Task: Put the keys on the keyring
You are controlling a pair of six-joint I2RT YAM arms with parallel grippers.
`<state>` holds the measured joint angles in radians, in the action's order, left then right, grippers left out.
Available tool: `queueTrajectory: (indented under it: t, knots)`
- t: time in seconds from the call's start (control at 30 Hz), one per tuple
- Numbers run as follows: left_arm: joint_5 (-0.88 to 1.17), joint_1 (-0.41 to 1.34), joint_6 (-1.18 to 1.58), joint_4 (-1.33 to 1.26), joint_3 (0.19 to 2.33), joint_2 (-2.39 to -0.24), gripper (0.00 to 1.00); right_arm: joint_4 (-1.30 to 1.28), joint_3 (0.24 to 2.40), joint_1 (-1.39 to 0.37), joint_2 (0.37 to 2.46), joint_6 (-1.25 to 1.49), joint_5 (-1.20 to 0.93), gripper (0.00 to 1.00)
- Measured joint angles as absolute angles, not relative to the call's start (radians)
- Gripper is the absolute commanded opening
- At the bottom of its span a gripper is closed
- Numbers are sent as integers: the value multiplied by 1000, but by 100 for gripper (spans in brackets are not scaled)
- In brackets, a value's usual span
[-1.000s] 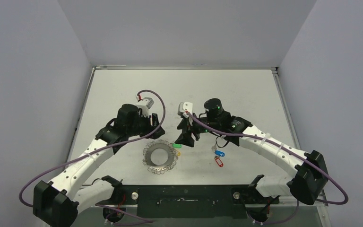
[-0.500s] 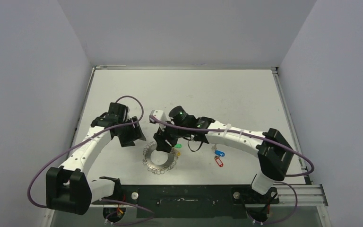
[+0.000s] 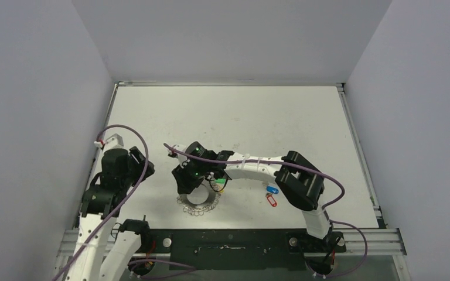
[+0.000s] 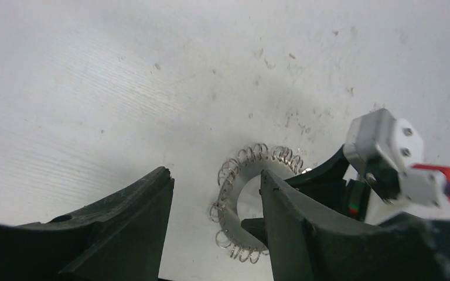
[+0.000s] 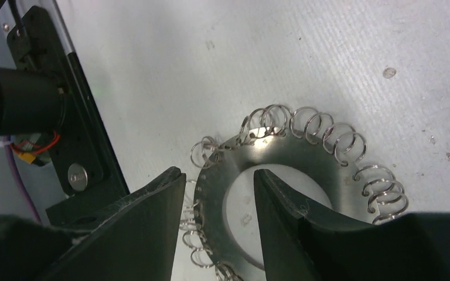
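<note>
Under the right end effector [image 5: 218,175]: the keyring [image 5: 304,158], flat on the table [image 3: 240,111] near the front edge. Jaws apart and hovering a little above the ring, neither finger down around the flat band or inside the central hole. Not clamped, by the look of it, with bare metal showing between the fingers.

Far out at the left side of the table: the left end effector [image 4: 214,175], released, nothing between its fingers, aimed across at the keyring but well apart from it.

To the robot's right of the keyring, beyond the right forearm: the keys, namely the blue-tagged key [image 3: 273,189] and the red-tagged key [image 3: 271,201], close together on the table, clear of the ring and ungrasped. Just beside the ring's right rim: a green tag [image 3: 217,182], partly hidden by the arm.

Much the nearer to the ring: the right arm. Probably called for next: a pinch straight across the band's width, along the ring's radius, once the hand has come down to it. Keys on the far side of that arm from the left end effector, so a long reach from there.
</note>
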<state>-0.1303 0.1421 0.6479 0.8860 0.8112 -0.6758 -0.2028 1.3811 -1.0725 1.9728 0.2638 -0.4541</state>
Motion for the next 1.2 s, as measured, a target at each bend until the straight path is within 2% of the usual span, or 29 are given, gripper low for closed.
queueTrajectory:
  t: [0.13, 0.27, 1.2]
  knots:
    - [-207, 142, 649, 878, 802, -530, 53, -195, 1433, -1073, 2033, 322, -435, 43]
    - [-241, 142, 636, 870, 801, -480, 53, -194, 1479, -1073, 2075, 361, -421, 41]
    - [-231, 142, 538, 856, 801, -509, 54, -347, 1597, -1082, 2167, 375, -372, 33]
